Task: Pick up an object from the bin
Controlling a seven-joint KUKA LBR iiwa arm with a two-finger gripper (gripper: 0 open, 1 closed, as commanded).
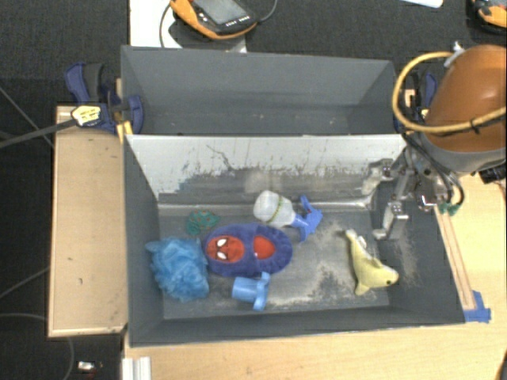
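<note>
Grey bin (261, 93), claw (386, 226) hanging near yellow toy (369, 272)

The bin (261, 93) is grey. The soft toy (369, 271) is yellow, the sponge (179, 268) light blue, the plush (247, 249) dark blue with 2 red patches.

This looks like a robotics lab. A grey metal bin (261, 93) stands on a light wooden surface, and a robot arm (463, 93) under an orange cover reaches in over the bin's right side. Beyond the bin's far wall lies an orange handheld controller (214, 8) with a screen. Inside the bin lie a blue soft toy (247, 249) and a yellow soft toy (368, 269).
</note>
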